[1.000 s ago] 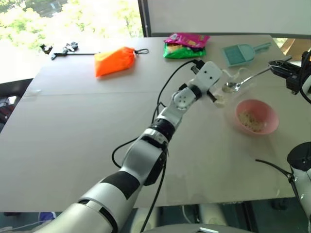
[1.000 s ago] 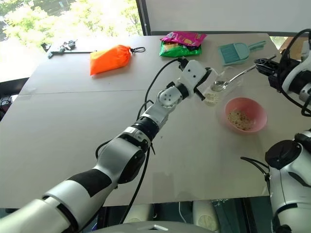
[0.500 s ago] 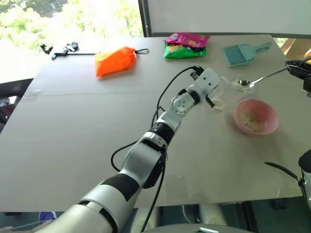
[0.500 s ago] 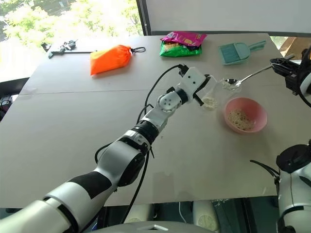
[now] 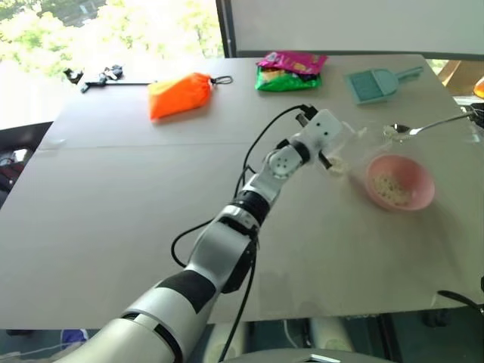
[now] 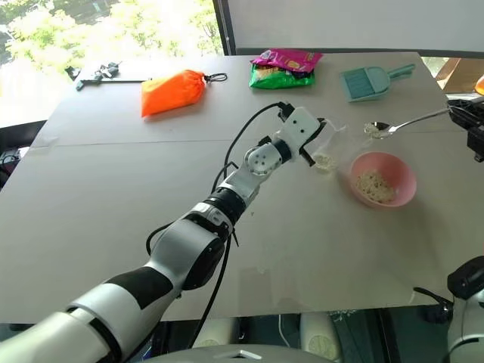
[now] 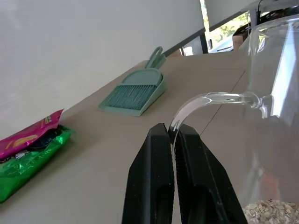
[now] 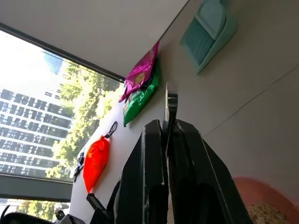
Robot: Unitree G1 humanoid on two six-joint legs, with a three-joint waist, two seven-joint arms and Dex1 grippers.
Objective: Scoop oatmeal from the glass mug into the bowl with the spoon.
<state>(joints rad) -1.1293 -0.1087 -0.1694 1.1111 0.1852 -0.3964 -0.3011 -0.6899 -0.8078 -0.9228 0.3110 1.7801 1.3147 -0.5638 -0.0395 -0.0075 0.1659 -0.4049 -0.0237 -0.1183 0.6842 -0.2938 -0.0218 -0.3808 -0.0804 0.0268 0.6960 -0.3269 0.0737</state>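
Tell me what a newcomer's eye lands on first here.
The left gripper, mid-table, pinching the handle of the glass mug, which has oatmeal at its bottom. Just right of it, the spoon hangs loaded above the far rim of the pink bowl. At the far edge lies a bright orange pouch.

Glass mug (image 6: 330, 147): small, clear, side handle, tilted off upright; a little oatmeal (image 7: 267, 211) lies in its bottom, pale beige loose flakes. It is held up just left of the bowl, apart from it.

Bowl (image 6: 383, 178): round, shallow, pale pink, upright on the table near the right edge, with a small heap of flakes inside.

Spoon (image 6: 406, 124): slim, shiny silver, held above the table, roughly level, handle running right, its round end over the far rim of the bowl, carrying some flakes.
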